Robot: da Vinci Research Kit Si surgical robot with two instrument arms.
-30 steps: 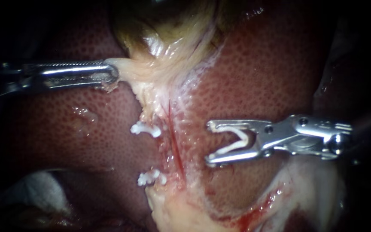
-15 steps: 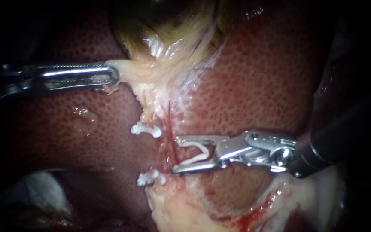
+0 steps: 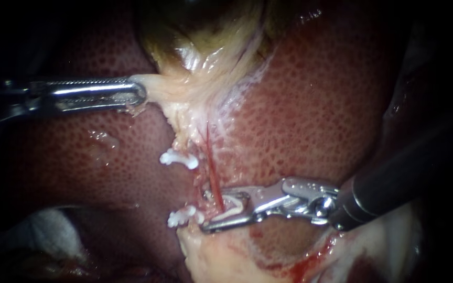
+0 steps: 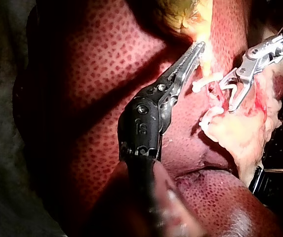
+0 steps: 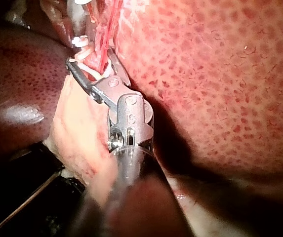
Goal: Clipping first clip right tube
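My right instrument (image 3: 212, 209) comes in from the right with a white clip (image 3: 230, 205) held between its jaws. The jaws straddle a thin red tube, the right tube (image 3: 212, 167), low down near the pale fatty tissue. Two white clips (image 3: 179, 159) (image 3: 184, 216) sit on the tissue strand just left of it. My left instrument (image 3: 137, 94) is shut on pale gallbladder tissue (image 3: 169, 86) and holds it out to the left. In the right wrist view the jaws (image 5: 84, 61) enclose the red tube (image 5: 104, 39). The left wrist view shows both instruments (image 4: 198, 49) (image 4: 232, 91).
Mottled red liver (image 3: 310, 105) surrounds the field. The dark yellowish gallbladder (image 3: 200, 31) hangs at the top. Pale fatty tissue (image 3: 221, 257) with some blood lies under the right instrument. White gauze (image 3: 43, 230) shows at the lower left.
My right instrument has moved left and down with its clip, from beside the liver to astride the red tube, and its jaws stand closer together. The left instrument has held still.
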